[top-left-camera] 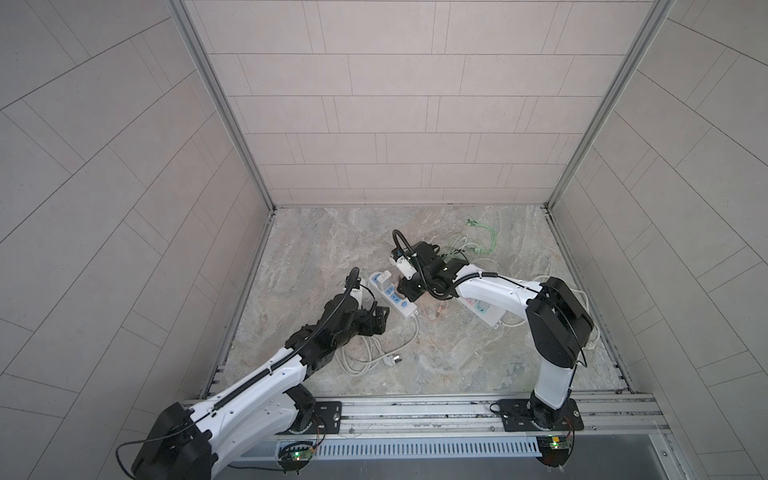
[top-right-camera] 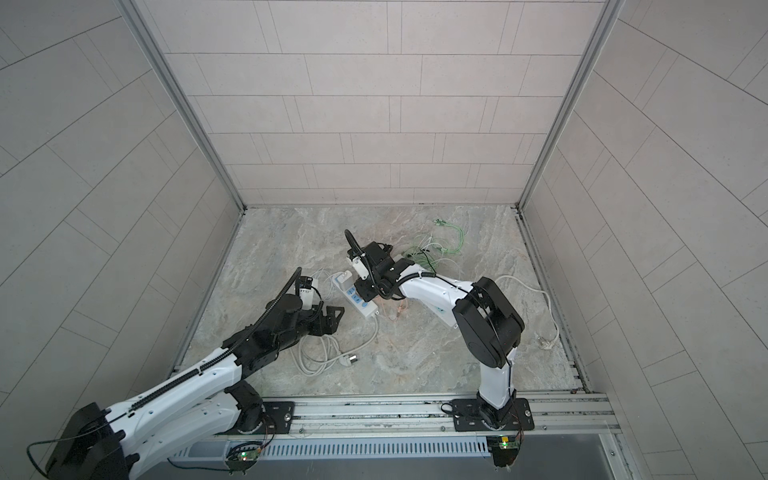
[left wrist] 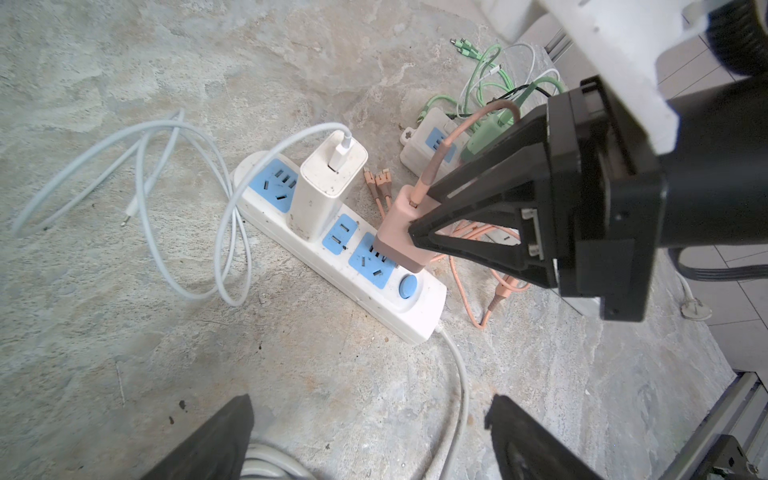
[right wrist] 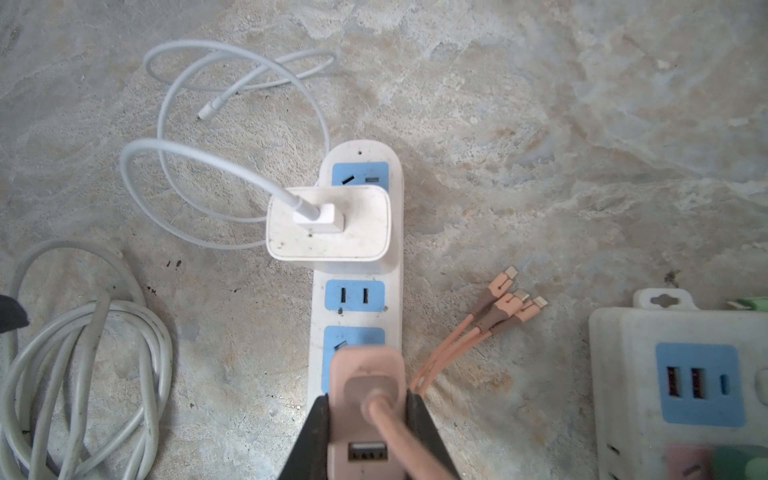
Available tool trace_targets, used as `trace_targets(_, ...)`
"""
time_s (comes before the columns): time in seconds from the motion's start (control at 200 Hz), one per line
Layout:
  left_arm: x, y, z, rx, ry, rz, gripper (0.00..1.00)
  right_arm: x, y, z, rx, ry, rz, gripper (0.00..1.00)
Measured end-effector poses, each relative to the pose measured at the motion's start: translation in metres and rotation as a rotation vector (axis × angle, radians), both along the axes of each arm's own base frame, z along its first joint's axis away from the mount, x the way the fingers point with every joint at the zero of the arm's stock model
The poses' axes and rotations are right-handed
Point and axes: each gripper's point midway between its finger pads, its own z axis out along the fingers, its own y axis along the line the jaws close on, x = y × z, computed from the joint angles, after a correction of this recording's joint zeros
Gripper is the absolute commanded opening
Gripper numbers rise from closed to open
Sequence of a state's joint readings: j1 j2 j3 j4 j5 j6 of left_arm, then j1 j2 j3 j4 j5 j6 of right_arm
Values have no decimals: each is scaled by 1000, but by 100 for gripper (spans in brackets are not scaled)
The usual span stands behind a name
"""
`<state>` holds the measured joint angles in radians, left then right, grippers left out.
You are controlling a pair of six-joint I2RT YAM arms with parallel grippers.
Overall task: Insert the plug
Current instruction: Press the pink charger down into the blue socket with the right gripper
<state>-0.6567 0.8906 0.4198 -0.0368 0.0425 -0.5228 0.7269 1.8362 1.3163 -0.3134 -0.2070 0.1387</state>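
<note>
The plug (left wrist: 399, 232) (right wrist: 365, 370) is a pink adapter with a pink cable coming out of its top. My right gripper (right wrist: 368, 399) (left wrist: 411, 226) (top-left-camera: 405, 286) is shut on its two sides. The plug stands slightly tilted over the blue socket closest to the round blue switch (left wrist: 408, 286) of the white power strip (left wrist: 415, 320) (right wrist: 394, 299) (top-left-camera: 409, 309) (top-right-camera: 369, 311). Its base is at the socket face; the prongs are hidden. A white charger (left wrist: 328, 183) (right wrist: 328, 226) sits plugged into the same strip. My left gripper (left wrist: 369, 401) (top-left-camera: 93, 320) (top-right-camera: 334, 320) hangs open and empty near the strip's cord end.
A second white socket block (right wrist: 698, 382) (left wrist: 432, 145) lies beyond the strip with green cables (left wrist: 486, 70) (top-left-camera: 486, 241) around it. Pink cable ends (right wrist: 511, 299) lie beside the strip. A coiled thick white cord (right wrist: 83, 353) (top-left-camera: 365, 353) and a thin white cable (left wrist: 145, 166) lie nearby.
</note>
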Motion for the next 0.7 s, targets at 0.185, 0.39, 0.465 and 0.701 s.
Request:
trace_targets(0.185,-1,1,0,1,-2,3,95,-6,-4,1,-1,-3,-4,0)
trace_targets(0.39,-2,3,-1,3,-4,5,95,-12,-9,6,0,-8,-3,0)
trace_targets(0.465,-2,3,-2,4,-2,5,95,-12,-9,5,0,-8,-3,0)
trace_targets(0.701,-3,4,-3,9,2,6,95,-9,-7,10,11,-20,-3,0)
